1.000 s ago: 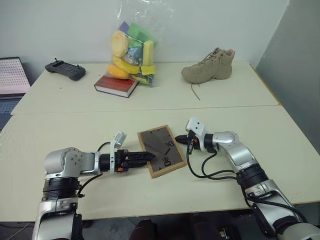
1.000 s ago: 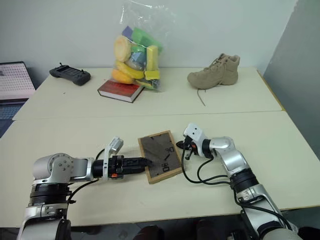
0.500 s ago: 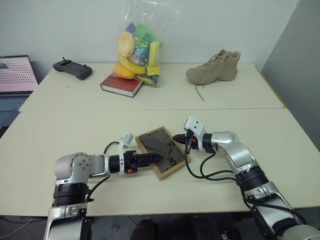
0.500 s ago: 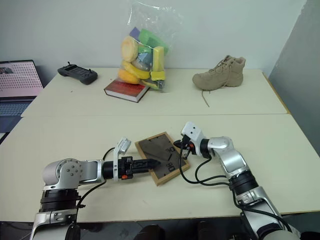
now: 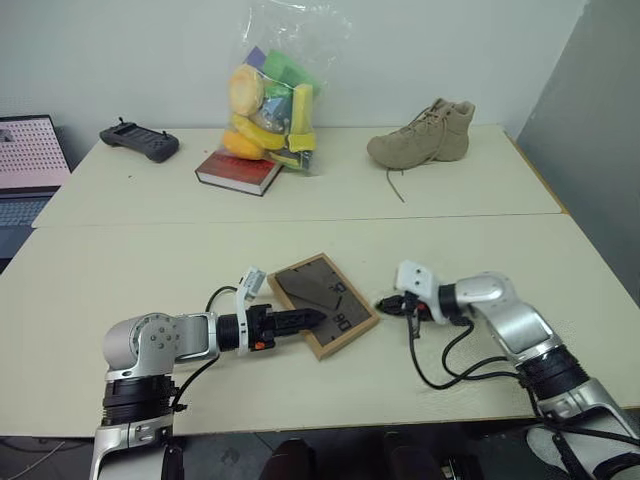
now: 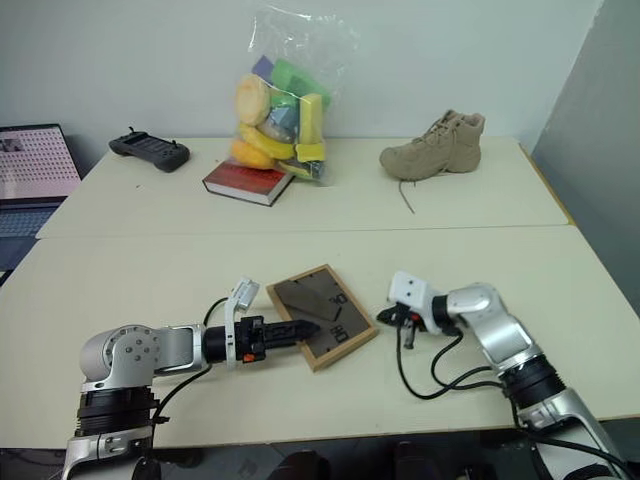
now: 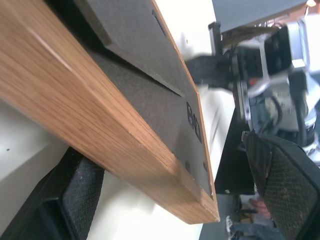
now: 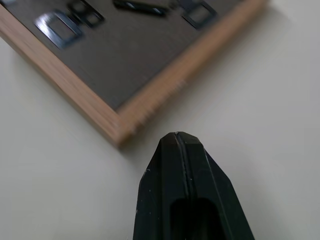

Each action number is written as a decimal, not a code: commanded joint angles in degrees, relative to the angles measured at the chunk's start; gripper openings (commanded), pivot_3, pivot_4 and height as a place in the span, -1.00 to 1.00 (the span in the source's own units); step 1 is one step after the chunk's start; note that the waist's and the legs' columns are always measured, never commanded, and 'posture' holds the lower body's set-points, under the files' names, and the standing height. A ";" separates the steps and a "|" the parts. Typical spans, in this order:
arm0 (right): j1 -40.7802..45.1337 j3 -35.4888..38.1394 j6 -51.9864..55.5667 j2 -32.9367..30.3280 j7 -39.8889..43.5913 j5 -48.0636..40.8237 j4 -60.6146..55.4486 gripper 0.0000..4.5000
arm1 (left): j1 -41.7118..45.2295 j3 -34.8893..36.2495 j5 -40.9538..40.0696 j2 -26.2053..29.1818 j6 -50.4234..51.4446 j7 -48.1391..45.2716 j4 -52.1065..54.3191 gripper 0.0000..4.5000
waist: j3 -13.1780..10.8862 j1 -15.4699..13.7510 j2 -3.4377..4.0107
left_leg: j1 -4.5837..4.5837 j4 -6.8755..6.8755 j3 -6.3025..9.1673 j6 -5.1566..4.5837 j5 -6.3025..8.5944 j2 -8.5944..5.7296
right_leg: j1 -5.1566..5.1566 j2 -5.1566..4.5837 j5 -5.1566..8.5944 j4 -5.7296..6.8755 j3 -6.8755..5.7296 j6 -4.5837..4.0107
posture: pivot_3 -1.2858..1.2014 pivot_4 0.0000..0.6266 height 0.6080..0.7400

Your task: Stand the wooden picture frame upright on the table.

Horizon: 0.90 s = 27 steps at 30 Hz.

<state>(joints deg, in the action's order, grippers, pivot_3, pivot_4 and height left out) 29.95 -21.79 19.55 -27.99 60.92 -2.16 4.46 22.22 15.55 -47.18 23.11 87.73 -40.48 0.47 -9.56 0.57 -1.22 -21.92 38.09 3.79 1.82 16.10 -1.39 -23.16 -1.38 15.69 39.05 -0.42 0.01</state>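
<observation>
**Picture frame lying back-up on counter, left claw at its near edge**

The wooden picture frame [image 5: 322, 303] lies low on the cream counter [image 5: 120, 260], in the lower middle of the head views, dark back panel upward, turned at an angle to the counter's seam. Dark marks show on the back panel; they cannot be read.

The left claw [image 5: 305, 319] reaches in from the lower left with its fingers spread wide. In the left wrist view one finger [image 7: 75, 187] sits below the frame's wooden edge and the other stands off on the back-panel side, so the edge lies between them. Whether either finger touches the wood cannot be told.

The right claw [image 6: 384, 317] is pressed fully together and holds nothing. Its tip rests just beside the frame's right corner, apart from it.

Surroundings, all well apart across the seam in the upper part of the picture: a red-covered book [image 5: 236, 171], a clear bag of coloured items [image 5: 270, 95] standing against it, a tan boot [image 5: 420, 134], a dark handheld controller [image 5: 139, 141]. A laptop [image 5: 25, 165] sits at the left edge. No readable writing.
</observation>
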 commanded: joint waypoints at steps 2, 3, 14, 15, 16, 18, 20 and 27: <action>-0.46 0.02 2.45 2.72 -1.77 -1.06 -3.86 -1.00 | -1.96 -0.82 -1.46 -0.91 4.75 2.23 1.27 1.00 | 0.01 -0.19 -0.02 | -0.02 0.01 0.01 0.01 0.00 0.00 | 0.00 0.00 0.00 -0.04 -0.01 0.00 | 0.03 -0.52 1.00; -0.53 0.26 2.98 3.00 -1.78 -1.51 -4.30 -1.00 | -2.09 -0.71 -1.70 -0.99 4.77 2.44 1.53 1.00 | 0.01 -0.22 -0.02 | -0.03 0.01 0.00 0.01 0.00 -0.01 | 0.00 -0.01 0.00 -0.05 0.01 0.00 | 0.03 -0.52 1.00; 0.15 1.74 3.37 2.18 -2.94 -1.90 -3.06 -1.00 | -2.07 1.07 -3.43 -1.21 3.76 3.18 2.54 0.57 | 0.01 -0.17 -0.02 | -0.01 -0.01 0.00 0.02 0.00 -0.01 | -0.01 -0.01 0.00 -0.06 0.01 0.00 | 0.03 -0.52 1.00; 0.08 1.79 3.49 2.23 -3.08 -1.94 -3.20 -1.00 | -2.18 1.16 -3.61 -1.25 3.83 3.26 2.87 0.47 | 0.01 -0.15 -0.02 | -0.01 -0.01 0.01 0.02 0.00 -0.01 | -0.01 -0.01 0.00 -0.05 0.00 0.00 | 0.03 -0.52 1.00; -0.05 1.80 3.43 2.20 -3.17 -1.87 -3.23 -1.00 | -2.25 1.31 -3.77 -1.29 3.90 3.38 3.15 0.38 | 0.01 -0.14 -0.02 | -0.01 -0.02 0.01 0.02 0.00 -0.01 | -0.02 0.00 0.00 -0.05 0.00 0.00 | 0.03 -0.52 1.00; -0.28 2.12 2.85 1.91 -3.83 -1.44 -2.62 -1.00 | -2.30 1.77 -4.40 -1.08 3.85 3.11 3.80 0.23 | 0.01 -0.11 -0.02 | -0.01 -0.03 0.01 0.02 0.00 0.00 | -0.02 0.00 0.00 -0.05 0.00 0.00 | 0.03 -0.52 1.00; 0.14 3.09 1.96 1.57 -5.09 -0.98 -0.92 -1.00 | -2.20 1.61 -4.53 -0.31 3.32 2.68 4.17 0.06 | 0.01 -0.12 -0.02 | -0.02 -0.03 0.01 0.02 0.00 0.00 | -0.03 0.00 0.00 -0.05 0.00 0.00 | 0.03 -0.52 1.00; 4.61 8.95 -1.76 0.18 -10.46 -0.51 6.63 -1.00 | 2.17 1.21 -4.63 3.61 -1.40 1.00 5.27 -0.42 | -0.03 -0.11 -0.04 | -0.04 -0.02 0.02 0.02 -0.01 0.00 | -0.04 0.00 0.00 -0.04 -0.02 -0.01 | 0.03 -0.52 1.00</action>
<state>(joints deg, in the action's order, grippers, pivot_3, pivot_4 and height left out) 32.15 -15.78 20.00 -27.26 52.03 -2.76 10.76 22.04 16.31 -51.14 25.37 88.90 -38.13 2.91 -9.58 0.46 -1.26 -21.96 38.06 3.80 1.84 16.10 -1.39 -23.20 -1.38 15.69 39.02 -0.44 0.00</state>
